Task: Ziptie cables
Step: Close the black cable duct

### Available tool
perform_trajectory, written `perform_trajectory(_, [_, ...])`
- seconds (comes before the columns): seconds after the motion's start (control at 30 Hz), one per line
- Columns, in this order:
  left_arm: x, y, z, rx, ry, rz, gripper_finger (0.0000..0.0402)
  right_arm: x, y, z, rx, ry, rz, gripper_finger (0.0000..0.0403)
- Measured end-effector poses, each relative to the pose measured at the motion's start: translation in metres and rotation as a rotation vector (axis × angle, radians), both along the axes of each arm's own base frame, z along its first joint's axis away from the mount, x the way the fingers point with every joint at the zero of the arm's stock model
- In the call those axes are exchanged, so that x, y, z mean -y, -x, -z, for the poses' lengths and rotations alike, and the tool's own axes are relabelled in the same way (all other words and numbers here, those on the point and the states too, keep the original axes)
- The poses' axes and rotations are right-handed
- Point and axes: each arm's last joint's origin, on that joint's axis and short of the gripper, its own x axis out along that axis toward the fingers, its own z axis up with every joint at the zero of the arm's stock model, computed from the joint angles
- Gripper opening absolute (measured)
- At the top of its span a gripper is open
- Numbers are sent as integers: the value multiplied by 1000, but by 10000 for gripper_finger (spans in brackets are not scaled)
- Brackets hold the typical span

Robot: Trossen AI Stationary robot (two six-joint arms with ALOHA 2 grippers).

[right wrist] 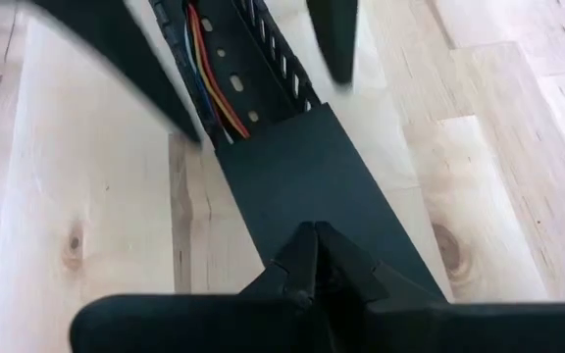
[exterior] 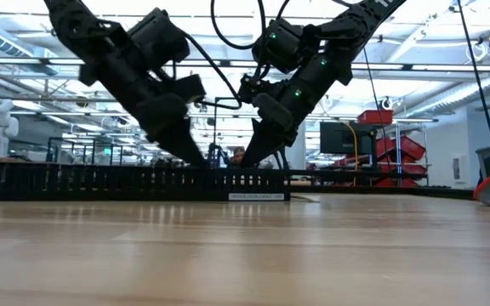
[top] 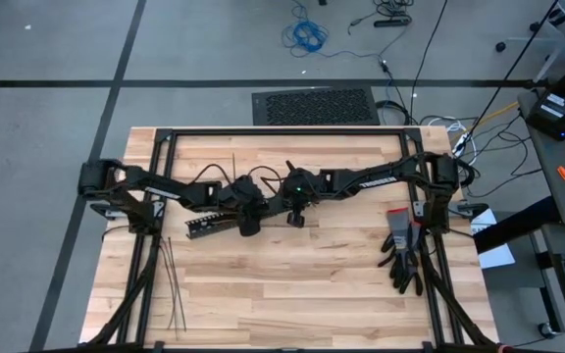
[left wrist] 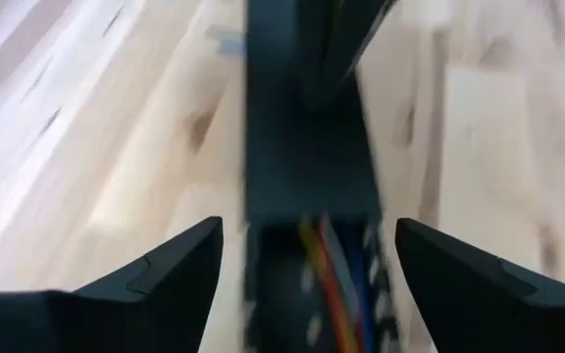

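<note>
A long black slotted duct lies on the wooden table. The cables, red, orange, blue and grey wires, lie inside its open part. A flat black cover closes the duct's right part. My left gripper is open just above the duct where the cover ends, one finger on each side, touching nothing. My right gripper is shut, its tips on the cover. The zipties lie loose on the table near its front left. My right gripper has its shut fingertips on the top of the duct's flat black cover, toward the duct's right end. The fingers slant down from the table's right side and lie along the duct. The duct rests flat on the table.
A pair of black gloves lies at the table's right, beside the arm's frame. A single thin dark strip lies toward the far edge. Bare wood stretches in front of the duct toward the near edge.
</note>
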Motion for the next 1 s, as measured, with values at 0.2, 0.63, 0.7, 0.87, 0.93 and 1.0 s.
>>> perform_trajectory(0.2, [6,12,-8,-53,-2,-23,299,0,0,0,2,3,2,0])
perform_trajectory(0.63, [10,18,20,-63,-36,-73,296,0,0,0,1,4,2,0])
perform_trajectory(0.7, [10,18,20,-59,-37,-73,285,0,0,0,1,4,3,0])
perform_trajectory(0.87, [11,17,20,-54,-39,-70,236,0,0,0,7,-12,-1,0])
perform_trajectory(0.93, [12,17,19,-47,-44,-64,219,0,0,0,6,-15,-2,0])
perform_trajectory(1.0, [14,16,19,-39,-49,-60,208,1,0,0,5,-15,1,0])
